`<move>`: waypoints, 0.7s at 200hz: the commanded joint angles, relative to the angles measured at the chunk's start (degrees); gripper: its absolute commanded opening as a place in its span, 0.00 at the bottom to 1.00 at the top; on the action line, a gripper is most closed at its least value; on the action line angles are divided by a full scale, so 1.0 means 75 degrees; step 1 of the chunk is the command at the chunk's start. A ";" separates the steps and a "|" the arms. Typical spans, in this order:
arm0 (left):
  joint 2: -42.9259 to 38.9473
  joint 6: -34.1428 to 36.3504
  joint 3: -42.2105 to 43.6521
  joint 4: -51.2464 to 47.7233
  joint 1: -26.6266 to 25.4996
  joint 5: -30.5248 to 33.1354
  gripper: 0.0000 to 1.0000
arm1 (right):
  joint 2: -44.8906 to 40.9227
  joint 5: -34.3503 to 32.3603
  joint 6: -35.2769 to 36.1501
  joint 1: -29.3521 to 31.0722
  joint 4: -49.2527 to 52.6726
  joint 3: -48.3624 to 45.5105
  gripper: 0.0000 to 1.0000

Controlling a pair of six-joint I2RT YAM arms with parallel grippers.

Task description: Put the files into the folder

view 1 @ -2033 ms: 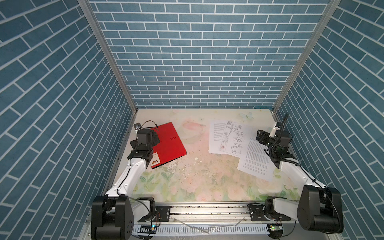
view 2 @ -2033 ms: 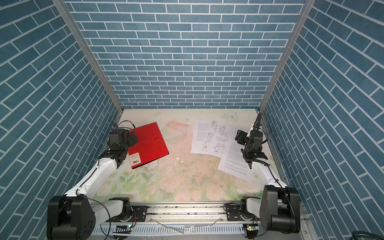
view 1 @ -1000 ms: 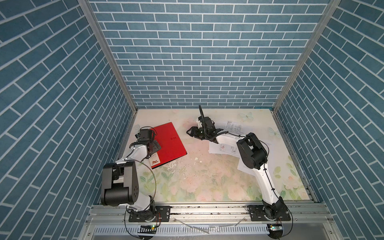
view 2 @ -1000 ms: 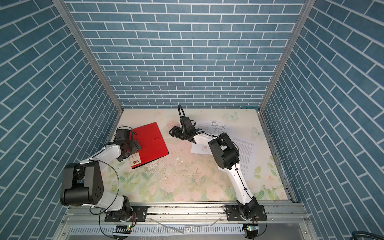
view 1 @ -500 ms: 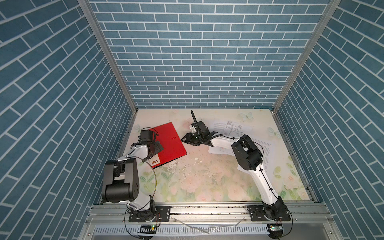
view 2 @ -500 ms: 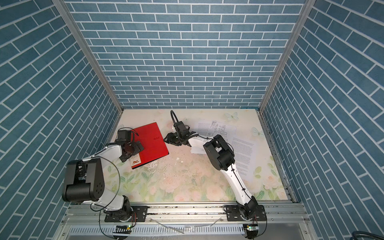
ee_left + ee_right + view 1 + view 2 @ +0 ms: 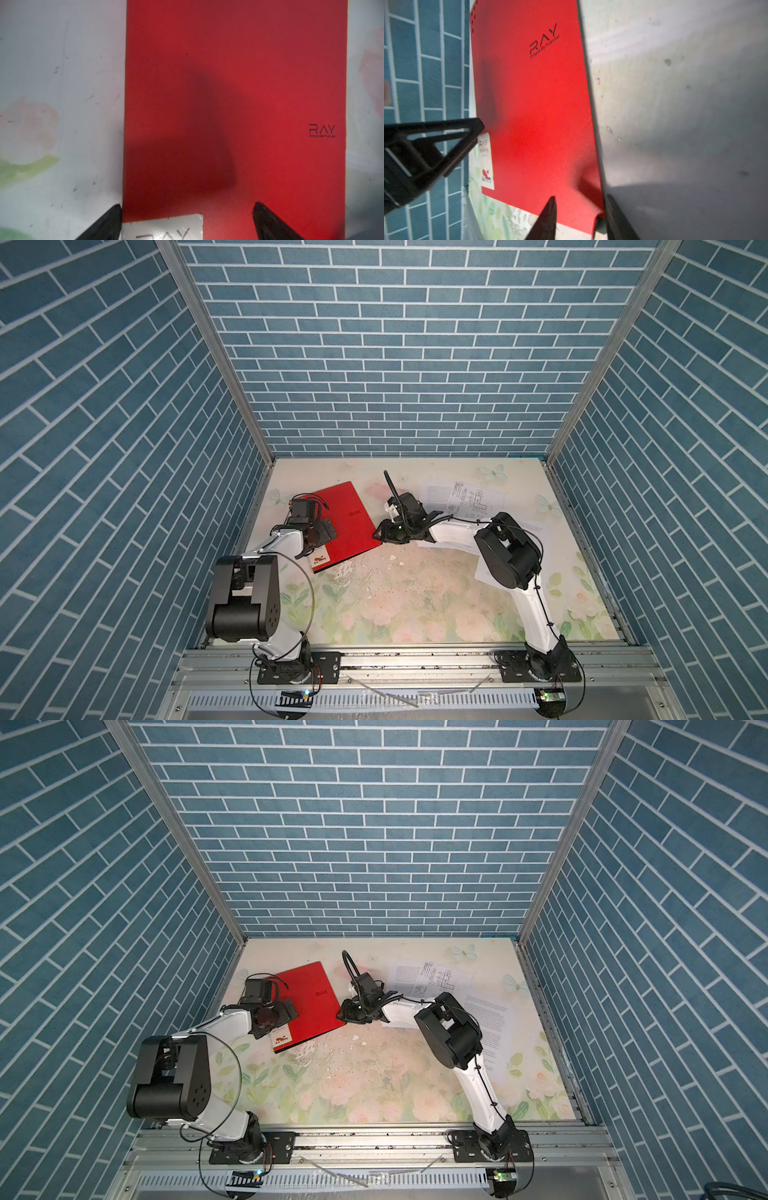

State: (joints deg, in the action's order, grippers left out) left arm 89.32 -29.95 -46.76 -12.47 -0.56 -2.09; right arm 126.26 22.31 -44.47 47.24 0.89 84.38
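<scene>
The red folder point(image 7: 347, 520) point(image 7: 309, 1000) lies shut on the table at the back left, its white label at the near left corner. My left gripper point(image 7: 188, 208) point(image 7: 322, 536) hovers open above that label corner, one fingertip off the folder's edge and one over the cover. My right gripper point(image 7: 580, 199) point(image 7: 378, 533) reaches across to the folder's point(image 7: 539, 114) near right corner. Its jaws are partly closed and straddle the corner, where the cover buckles upward. The files point(image 7: 461, 499) point(image 7: 432, 977) lie at the back right; a text sheet point(image 7: 490, 1019) is partly under the right arm.
Blue brick walls close in the back and both sides. Small white chips point(image 7: 391, 558) are scattered on the floral table cover point(image 7: 415, 605) near the folder. A metal rail point(image 7: 415, 659) runs along the front edge.
My right gripper has swung left from over the files to the folder's near right corner, and its jaws have narrowed. The left gripper stays open over the label corner.
</scene>
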 commanded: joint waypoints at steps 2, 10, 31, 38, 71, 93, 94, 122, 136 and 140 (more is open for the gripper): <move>0.0140 0.0002 0.0048 0.0312 -0.0180 -0.0355 0.98 | -0.0141 -0.0517 0.0363 0.0068 0.1007 -0.0751 0.32; 0.0167 -0.0012 0.0036 0.0368 -0.0232 -0.0383 0.98 | -0.0292 -0.0557 0.0352 0.0064 0.1001 -0.0879 0.29; 0.0190 -0.0070 0.0004 0.0470 -0.0384 -0.0490 0.98 | -0.0382 -0.0571 0.0315 0.0067 0.1017 -0.1138 0.22; 0.0195 -0.0061 -0.0010 0.0505 -0.0444 -0.0543 0.98 | -0.0452 -0.0614 0.0276 0.0070 0.0996 -0.1248 0.21; 0.0317 -0.0074 -0.0046 0.0765 -0.0827 -0.0677 0.98 | -0.1006 -0.0827 0.0099 0.0053 0.0544 -0.2138 0.17; 0.0431 -0.0205 -0.0031 0.1047 -0.1095 -0.0831 0.98 | -0.1371 -0.0977 0.0059 0.0052 0.0435 -0.2668 0.15; 0.0442 -0.0203 -0.0027 0.1068 -0.1108 -0.0839 0.98 | -0.1392 -0.0985 0.0058 0.0058 0.0422 -0.2699 0.15; 0.0602 -0.0380 0.0034 0.1425 -0.1417 -0.1029 0.97 | -0.1956 -0.1231 0.0035 0.0056 0.0121 -0.3507 0.13; 0.0703 -0.0479 0.0048 0.1605 -0.1585 -0.1214 0.97 | -0.2208 -0.1425 0.0023 0.0062 0.0162 -0.3814 0.11; 0.0725 -0.0485 0.0044 0.1656 -0.1635 -0.1265 0.97 | -0.2276 -0.1475 0.0023 0.0057 0.0179 -0.3881 0.11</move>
State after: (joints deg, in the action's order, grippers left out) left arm 92.92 -31.55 -46.78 -2.94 -10.20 -5.91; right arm 110.19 15.27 -43.53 47.20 -2.59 60.64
